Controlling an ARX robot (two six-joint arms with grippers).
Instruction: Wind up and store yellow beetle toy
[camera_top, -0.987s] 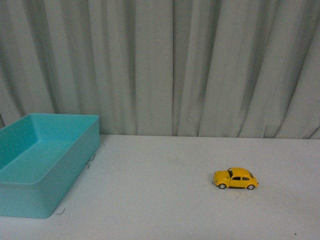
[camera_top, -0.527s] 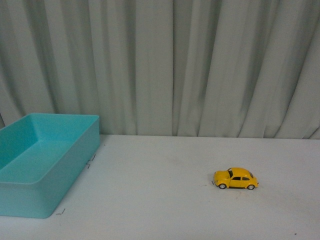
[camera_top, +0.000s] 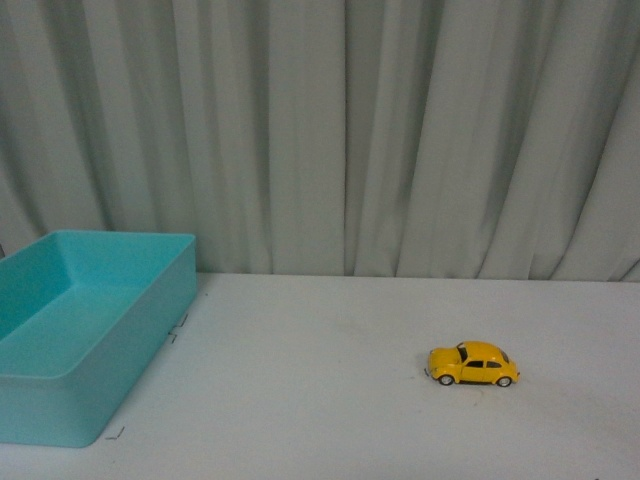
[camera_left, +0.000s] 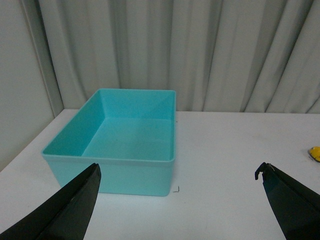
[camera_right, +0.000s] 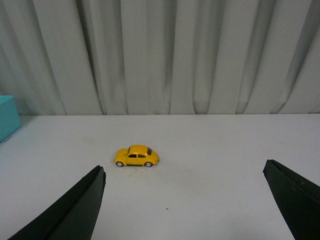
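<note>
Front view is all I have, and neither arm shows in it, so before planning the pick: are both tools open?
Observer: The right tool is. Its wrist view shows it spread wide and holding nothing, with the yellow beetle toy on the table ahead of it, untouched.
Operator: And the left one?
Observer: The left tool is open too, holding nothing, and it faces the turquoise bin.
Operator: Anything in that bin?
Observer: No. The left wrist view looks down into it, and the floor it shows is bare.
</note>
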